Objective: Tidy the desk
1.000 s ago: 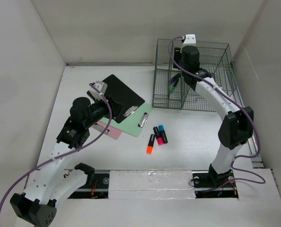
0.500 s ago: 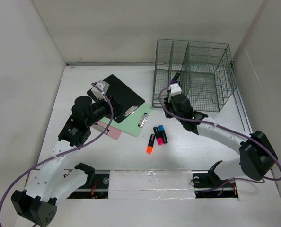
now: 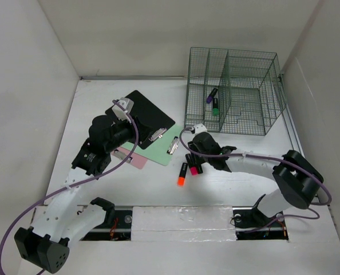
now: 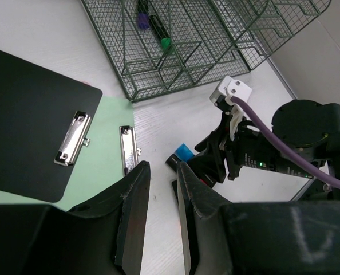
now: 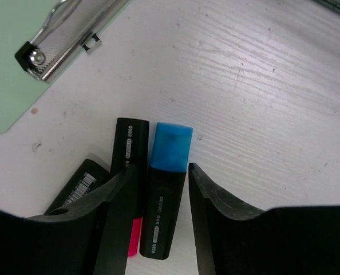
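Note:
The white desk (image 3: 227,192) holds a blue highlighter (image 5: 171,143), a pink one (image 5: 130,143) and an orange one (image 3: 181,176) side by side. My right gripper (image 5: 161,169) is open and low over the desk, its fingers on either side of the blue highlighter's black body. In the top view my right gripper (image 3: 194,150) covers the blue highlighter; the pink one (image 3: 192,169) shows below it. My left gripper (image 4: 161,172) is open, empty and held above the desk near the clipboards, left of the highlighters.
A green wire rack (image 3: 256,63) stands at the back right with a purple marker (image 3: 211,95) and a green marker (image 3: 215,106) inside. A black clipboard (image 3: 144,112), a green one (image 3: 167,149) and a pink one (image 3: 133,157) lie overlapped left of centre.
My right arm has swung from inside the rack down to the desk over the highlighters, leaving the green marker in the rack. My left arm has hardly moved.

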You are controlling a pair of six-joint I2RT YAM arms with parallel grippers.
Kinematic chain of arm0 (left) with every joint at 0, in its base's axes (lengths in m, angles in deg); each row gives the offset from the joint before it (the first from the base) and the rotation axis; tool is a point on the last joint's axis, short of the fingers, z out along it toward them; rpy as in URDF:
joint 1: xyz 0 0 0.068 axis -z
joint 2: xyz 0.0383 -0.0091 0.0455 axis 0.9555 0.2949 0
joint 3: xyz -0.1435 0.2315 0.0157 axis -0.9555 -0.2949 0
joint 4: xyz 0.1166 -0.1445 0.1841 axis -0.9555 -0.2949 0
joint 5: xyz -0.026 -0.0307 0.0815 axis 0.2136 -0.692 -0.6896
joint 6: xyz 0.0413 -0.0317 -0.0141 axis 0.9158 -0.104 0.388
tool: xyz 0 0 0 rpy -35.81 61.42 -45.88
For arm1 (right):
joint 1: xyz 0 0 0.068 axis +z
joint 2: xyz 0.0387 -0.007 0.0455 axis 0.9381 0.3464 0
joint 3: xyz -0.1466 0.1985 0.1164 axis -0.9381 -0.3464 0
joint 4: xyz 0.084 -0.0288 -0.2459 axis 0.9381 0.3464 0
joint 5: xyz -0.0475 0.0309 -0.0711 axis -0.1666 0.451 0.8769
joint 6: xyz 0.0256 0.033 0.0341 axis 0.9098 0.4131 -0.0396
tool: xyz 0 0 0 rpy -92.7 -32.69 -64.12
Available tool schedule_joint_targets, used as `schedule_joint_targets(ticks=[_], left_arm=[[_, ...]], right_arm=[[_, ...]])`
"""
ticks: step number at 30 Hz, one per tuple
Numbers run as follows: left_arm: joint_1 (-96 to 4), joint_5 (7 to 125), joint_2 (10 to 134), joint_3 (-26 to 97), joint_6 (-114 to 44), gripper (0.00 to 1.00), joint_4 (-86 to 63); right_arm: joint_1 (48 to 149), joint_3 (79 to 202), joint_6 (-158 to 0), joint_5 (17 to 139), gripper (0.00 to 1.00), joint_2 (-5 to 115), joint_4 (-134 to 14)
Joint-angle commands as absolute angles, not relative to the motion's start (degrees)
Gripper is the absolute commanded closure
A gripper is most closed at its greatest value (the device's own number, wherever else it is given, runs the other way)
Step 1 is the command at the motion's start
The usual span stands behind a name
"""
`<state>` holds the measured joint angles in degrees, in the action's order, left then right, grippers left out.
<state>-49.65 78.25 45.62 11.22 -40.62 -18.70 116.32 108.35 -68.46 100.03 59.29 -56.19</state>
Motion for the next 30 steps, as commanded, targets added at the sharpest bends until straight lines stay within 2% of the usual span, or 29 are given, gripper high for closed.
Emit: schedule_joint_targets(ticks=[1,13,14,15,23,30], left_arm=[[-49.5,78.9,45.7,13.0,-39.9,0.78,-16.1],[-49.5,78.7,45.8,13.3,-39.7,0.78,-16.1],[-49.5,78.9,45.8,13.2,-39.6,0.78,-16.3],[-49.5,79.0,45.4,13.0,-39.7,0.77,-16.1],[-49.5,79.2,45.1,13.0,-39.8,0.78,-15.8],[-49.5,79.1,44.3,13.0,-39.9,0.77,-15.8]], right_arm=[[116.7,108.1,-66.2,101.9,0.54,60.1,-57.9],[116.7,108.2,-64.3,101.7,0.56,65.7,-57.5],[116.7,108.3,-64.4,102.1,0.64,65.7,-57.9],[116.7,109.4,-64.8,104.0,0.79,65.1,-56.9],[116.7,116.2,-70.6,114.0,0.82,52.5,-53.4],[110.1,131.4,-79.0,116.8,0.81,54.2,-56.8]])
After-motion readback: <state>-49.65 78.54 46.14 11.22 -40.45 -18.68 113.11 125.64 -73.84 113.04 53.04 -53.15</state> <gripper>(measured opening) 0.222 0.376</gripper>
